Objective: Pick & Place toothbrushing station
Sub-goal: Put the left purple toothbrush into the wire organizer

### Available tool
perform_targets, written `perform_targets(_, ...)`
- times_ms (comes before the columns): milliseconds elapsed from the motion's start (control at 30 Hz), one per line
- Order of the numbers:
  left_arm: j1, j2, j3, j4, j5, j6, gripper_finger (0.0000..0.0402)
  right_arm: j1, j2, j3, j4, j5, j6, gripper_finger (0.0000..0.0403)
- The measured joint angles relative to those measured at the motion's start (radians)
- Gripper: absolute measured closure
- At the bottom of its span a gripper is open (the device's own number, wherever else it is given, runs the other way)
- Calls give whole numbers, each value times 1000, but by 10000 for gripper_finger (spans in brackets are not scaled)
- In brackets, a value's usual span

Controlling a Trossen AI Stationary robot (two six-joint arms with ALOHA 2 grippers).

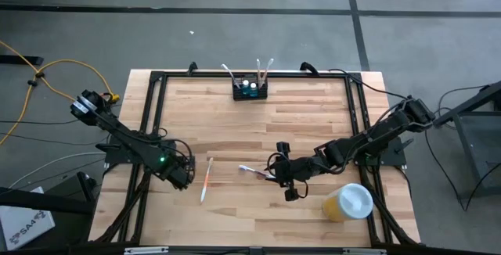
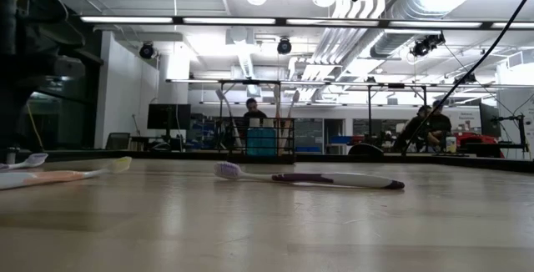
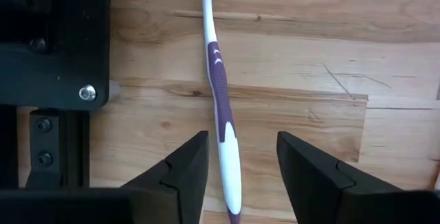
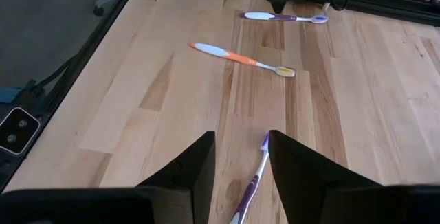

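Since the left claw (image 3: 240,141) stands apart astride a purple toothbrush (image 3: 218,86) near the table's left edge, it should close squarely on the handle's thick part. The toothbrushing station (image 1: 250,91) sits mid far edge. The right claw (image 4: 240,141), also apart, waits near the table's middle. The left arm probably hides that brush from above.

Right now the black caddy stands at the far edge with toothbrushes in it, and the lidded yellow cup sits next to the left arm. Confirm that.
One thing is wrong: the lidded yellow cup sits next to the right arm, not the left one. The high view shows it. The rest holds: the black caddy stands at the far edge with toothbrushes in it.
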Motion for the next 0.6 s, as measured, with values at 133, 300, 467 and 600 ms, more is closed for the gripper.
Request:
perform_targets(133, 0, 0, 0, 0, -29, 23, 233, 0, 0, 0, 0, 0, 0, 275)
perform_targets(300, 4, -1, -13, 1, -33, 53, 233, 0, 0, 0, 0, -30, 0, 275)
perform_targets(467, 4, -7, -56, 0, 26, 24, 233, 0, 0, 0, 0, -52, 1, 275)
perform_targets(600, 4, -32, -65, 10, 37, -9, 233, 0, 0, 0, 0, -52, 0, 275)
